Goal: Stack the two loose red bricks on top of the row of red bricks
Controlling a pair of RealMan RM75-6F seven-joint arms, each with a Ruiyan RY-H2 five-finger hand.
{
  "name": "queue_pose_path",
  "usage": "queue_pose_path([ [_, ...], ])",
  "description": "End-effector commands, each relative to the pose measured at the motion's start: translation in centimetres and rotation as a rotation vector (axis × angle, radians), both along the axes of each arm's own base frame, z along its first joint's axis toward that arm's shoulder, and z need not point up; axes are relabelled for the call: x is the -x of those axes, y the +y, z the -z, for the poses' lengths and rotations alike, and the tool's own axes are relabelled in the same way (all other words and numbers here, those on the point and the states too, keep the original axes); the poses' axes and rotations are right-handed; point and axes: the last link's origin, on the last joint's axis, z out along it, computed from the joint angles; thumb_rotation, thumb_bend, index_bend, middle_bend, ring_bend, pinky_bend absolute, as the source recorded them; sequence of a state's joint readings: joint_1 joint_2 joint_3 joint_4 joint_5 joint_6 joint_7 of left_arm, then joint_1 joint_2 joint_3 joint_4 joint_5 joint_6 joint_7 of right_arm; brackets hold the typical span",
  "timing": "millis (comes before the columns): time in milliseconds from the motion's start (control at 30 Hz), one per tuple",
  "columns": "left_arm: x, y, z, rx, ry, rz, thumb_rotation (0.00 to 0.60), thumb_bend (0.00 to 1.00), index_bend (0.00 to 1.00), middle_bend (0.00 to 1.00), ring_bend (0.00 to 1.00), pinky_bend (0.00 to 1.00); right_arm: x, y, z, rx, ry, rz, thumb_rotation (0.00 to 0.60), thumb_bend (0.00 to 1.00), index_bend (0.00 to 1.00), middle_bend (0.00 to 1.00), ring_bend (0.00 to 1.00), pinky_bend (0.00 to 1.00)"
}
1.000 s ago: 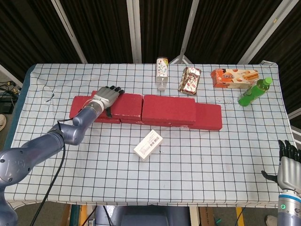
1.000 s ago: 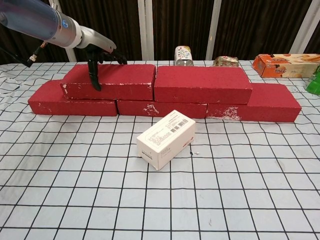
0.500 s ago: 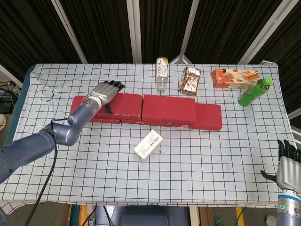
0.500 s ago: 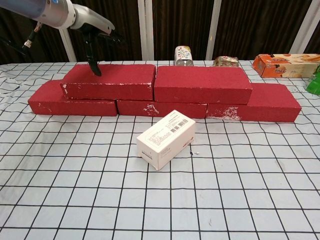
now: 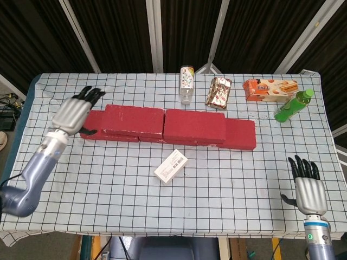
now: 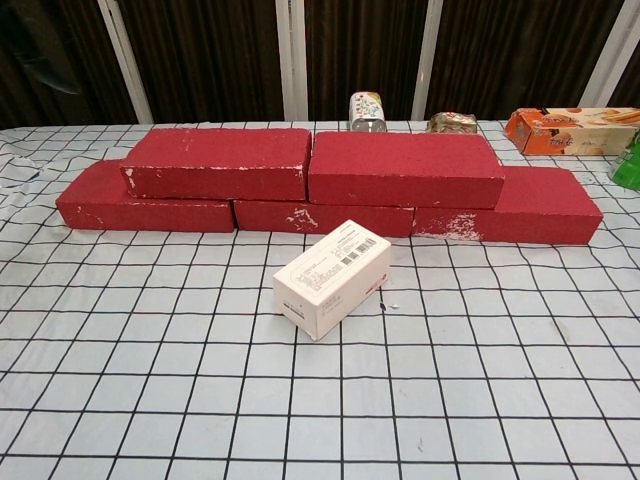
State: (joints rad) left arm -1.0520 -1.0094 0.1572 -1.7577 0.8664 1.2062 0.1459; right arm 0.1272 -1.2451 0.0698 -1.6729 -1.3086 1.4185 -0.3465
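Observation:
Two red bricks lie side by side on top of the red row: the left upper brick (image 5: 134, 120) (image 6: 222, 162) and the right upper brick (image 5: 194, 125) (image 6: 405, 168). The bottom row (image 5: 241, 134) (image 6: 140, 209) sticks out at both ends. My left hand (image 5: 75, 112) hovers off the row's left end, fingers spread, holding nothing. My right hand (image 5: 309, 189) is at the table's near right edge, fingers spread and empty. Neither hand shows in the chest view.
A white box (image 5: 171, 166) (image 6: 332, 277) lies in front of the bricks. Behind them stand a clear bottle (image 5: 186, 85), a foil packet (image 5: 218, 92), an orange carton (image 5: 270, 89) and a green bottle (image 5: 293, 105) at the far right.
My left hand has lifted off the left upper brick and pulled back to the left, past the row's end. My right hand has moved further into view.

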Motion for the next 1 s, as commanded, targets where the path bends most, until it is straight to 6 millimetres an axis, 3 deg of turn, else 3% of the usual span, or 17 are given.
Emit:
queue_pose_path([
  [33,7.2,-9.5,-2.2,-0.131,-0.071,-0.024,0.6,0.0,0.12,0.08,0.03,0.28,-0.5,-0.1,0.7,0.0,0.008,-0.065,0.6,0.15,0.0,0.03,0.01,0.0],
  [200,11.6,-13.5,-1.7,-0.17,-0.113,-0.062,0.6,0.0,0.12,0.08,0.03,0.25,-0.7,0.1,0.9,0.004,0.006,-0.105,0.6,0.15,0.0,0.03,0.01,0.0],
  [400,14.2,-16.7,-1.0,-0.202,-0.105,-0.097,0.6,0.01,0.12,0.05,0.0,0.12,-1.1,0.4,0.6,0.027,0.017,-0.141,0.6,0.15,0.0,0.03,0.01,0.0],
  [767,15.6,-19.5,-0.1,-0.208,-0.135,-0.127,0.6,0.01,0.11,0.03,0.0,0.1,-1.5,1.0,0.3,0.021,0.033,-0.184,0.6,0.15,0.0,0.03,0.01,0.0],
  [1000,15.8,-19.6,-0.2,-0.211,-0.129,-0.127,0.6,0.01,0.1,0.02,0.0,0.11,-1.5,1.0,0.1,0.037,0.029,-0.164,0.6,0.15,0.0,0.03,0.01,0.0],
])
